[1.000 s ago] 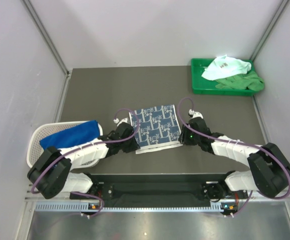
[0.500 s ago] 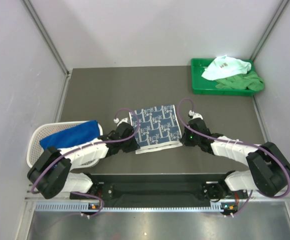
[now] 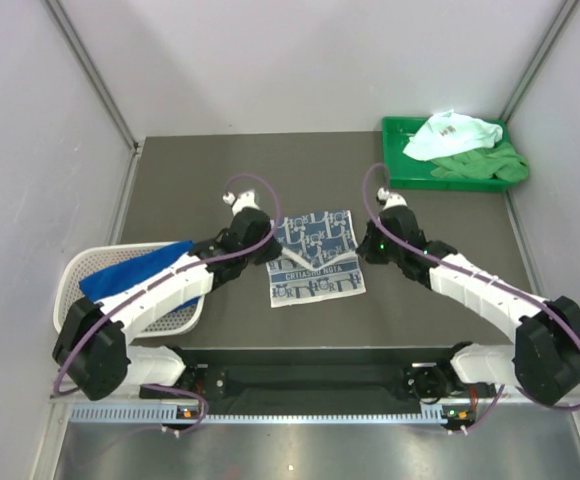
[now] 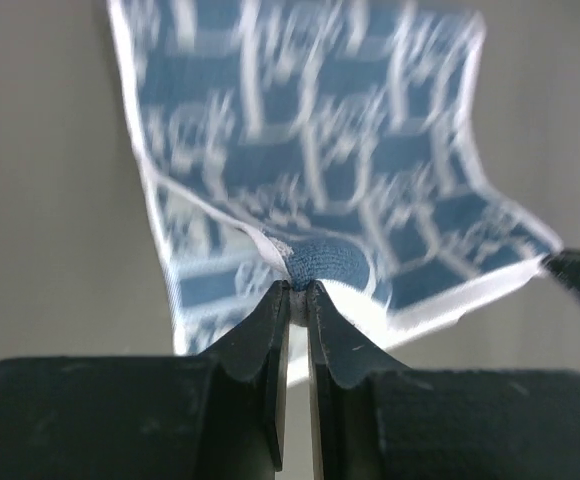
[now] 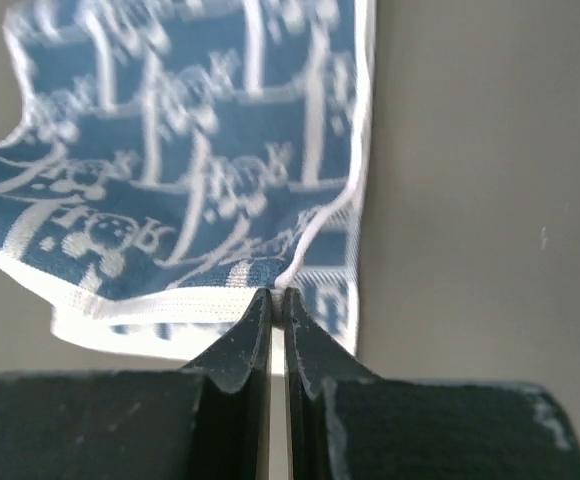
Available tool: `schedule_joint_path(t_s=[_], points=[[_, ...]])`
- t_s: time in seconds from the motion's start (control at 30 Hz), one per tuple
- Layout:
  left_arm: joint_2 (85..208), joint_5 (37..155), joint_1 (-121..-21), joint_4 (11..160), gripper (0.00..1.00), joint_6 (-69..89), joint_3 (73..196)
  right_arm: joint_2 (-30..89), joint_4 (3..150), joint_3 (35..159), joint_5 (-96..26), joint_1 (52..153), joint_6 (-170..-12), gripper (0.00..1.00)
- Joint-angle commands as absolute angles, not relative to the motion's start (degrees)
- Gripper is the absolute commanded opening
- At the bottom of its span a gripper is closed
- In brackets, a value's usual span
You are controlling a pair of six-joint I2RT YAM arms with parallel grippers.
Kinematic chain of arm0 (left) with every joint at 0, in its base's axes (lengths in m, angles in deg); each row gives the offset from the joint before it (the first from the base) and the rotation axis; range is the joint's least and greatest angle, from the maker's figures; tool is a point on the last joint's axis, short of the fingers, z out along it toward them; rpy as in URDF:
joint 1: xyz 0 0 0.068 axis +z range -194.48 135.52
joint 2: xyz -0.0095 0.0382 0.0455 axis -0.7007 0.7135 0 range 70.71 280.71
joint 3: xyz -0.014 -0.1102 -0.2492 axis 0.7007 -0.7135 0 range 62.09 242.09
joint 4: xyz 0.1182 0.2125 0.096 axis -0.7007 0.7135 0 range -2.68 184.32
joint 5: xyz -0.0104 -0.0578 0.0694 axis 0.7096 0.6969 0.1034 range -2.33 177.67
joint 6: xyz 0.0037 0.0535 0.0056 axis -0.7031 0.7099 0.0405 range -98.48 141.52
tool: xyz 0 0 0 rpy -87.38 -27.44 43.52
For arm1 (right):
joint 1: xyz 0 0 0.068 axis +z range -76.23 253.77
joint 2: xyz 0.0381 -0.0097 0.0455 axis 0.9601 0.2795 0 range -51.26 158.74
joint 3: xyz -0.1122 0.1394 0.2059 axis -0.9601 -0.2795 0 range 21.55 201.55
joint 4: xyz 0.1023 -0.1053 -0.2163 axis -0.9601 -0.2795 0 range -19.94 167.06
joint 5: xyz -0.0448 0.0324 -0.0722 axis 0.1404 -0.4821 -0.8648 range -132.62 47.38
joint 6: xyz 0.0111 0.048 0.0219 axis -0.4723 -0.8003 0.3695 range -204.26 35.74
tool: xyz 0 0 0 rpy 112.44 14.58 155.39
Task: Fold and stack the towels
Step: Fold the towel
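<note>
A white towel with navy logo print (image 3: 315,262) lies in the middle of the table, its near edge lifted and curling back over the rest. My left gripper (image 3: 273,250) is shut on the towel's left near corner (image 4: 315,262). At the opposite side, my right gripper (image 3: 364,245) is shut on the right near corner (image 5: 270,275). In both wrist views the fingertips pinch the white hem with the printed cloth (image 5: 170,180) hanging ahead of them. A royal blue towel (image 3: 130,272) rests in the white basket. A mint towel (image 3: 455,133) and a green towel (image 3: 490,166) lie in the green tray.
The white mesh basket (image 3: 70,300) sits at the near left, beside my left arm. The green plastic tray (image 3: 400,170) stands in the far right corner. Grey walls close in the table on three sides.
My right gripper has shut on the towel's corner. Both arms then moved away from the near edge, lifting the towel's near edge and carrying it toward the far side.
</note>
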State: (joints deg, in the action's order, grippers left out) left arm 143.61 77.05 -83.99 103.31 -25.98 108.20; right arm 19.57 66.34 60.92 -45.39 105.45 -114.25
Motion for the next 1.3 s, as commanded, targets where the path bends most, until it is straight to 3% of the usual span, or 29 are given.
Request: schedule_joint_path(t_s=[0.0, 0.33, 0.57, 1.27], points=[[146.3, 69.5, -82.7, 102.5, 0.0, -21.2, 117.8, 22.1, 64.7, 71.7, -46.3, 103.5, -111.0, 0.0], [163.3, 64.6, -73.5, 99.7, 0.0, -13.3, 142.1, 40.3, 63.2, 99.4, -38.4, 95.7, -106.1, 0.0], [168.0, 67.2, -69.4, 99.5, 0.0, -12.1, 147.3, 48.8, 59.0, 113.1, -36.4, 93.4, -105.9, 0.0], [150.2, 73.6, -72.0, 97.6, 0.0, -17.4, 124.3, 30.3, 65.4, 83.1, -36.2, 93.7, -109.5, 0.0]])
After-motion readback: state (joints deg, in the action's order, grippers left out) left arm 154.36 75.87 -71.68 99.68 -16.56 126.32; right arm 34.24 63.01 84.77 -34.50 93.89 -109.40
